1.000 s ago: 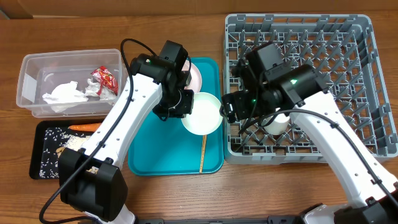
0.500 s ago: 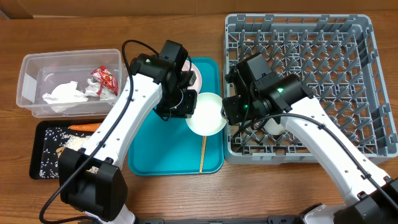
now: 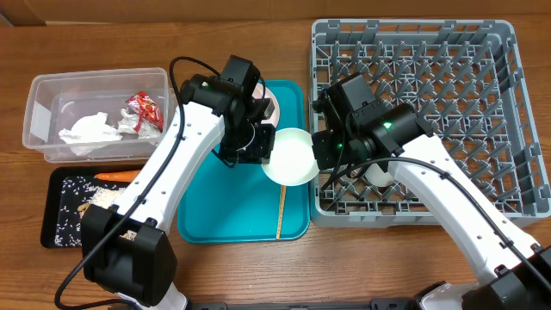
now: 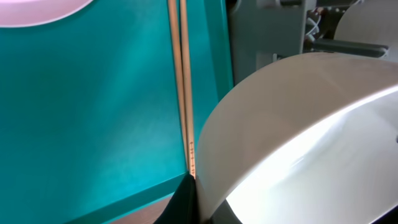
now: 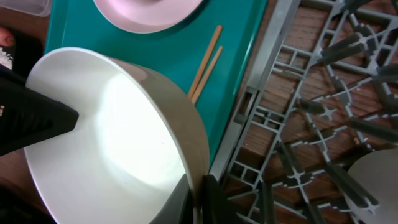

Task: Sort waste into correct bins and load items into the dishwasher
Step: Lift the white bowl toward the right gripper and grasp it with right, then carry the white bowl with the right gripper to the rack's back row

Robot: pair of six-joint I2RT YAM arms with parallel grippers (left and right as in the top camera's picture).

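On the wooden tabletop [image 3: 258, 275], the white bowl [image 3: 291, 157] hangs over the teal tray's [image 3: 215, 215] right edge, nearer the grey rack [image 3: 482, 103] than a second ago. The right end effector [image 5: 199, 198], wide then, is now clamped on its rim, opposite the left end effector's [image 4: 199, 208] pinch. The overhead and right wrist views show both grips. The clear tub [image 3: 43, 120] holds wrapper [image 3: 145, 110] and tissue [image 3: 89, 131]; the black tray [image 3: 52, 215] holds carrot [image 3: 116, 176] and rice [image 3: 73, 202].

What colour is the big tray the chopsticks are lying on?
Teal, a blue-green. The tray shows best in the overhead view.
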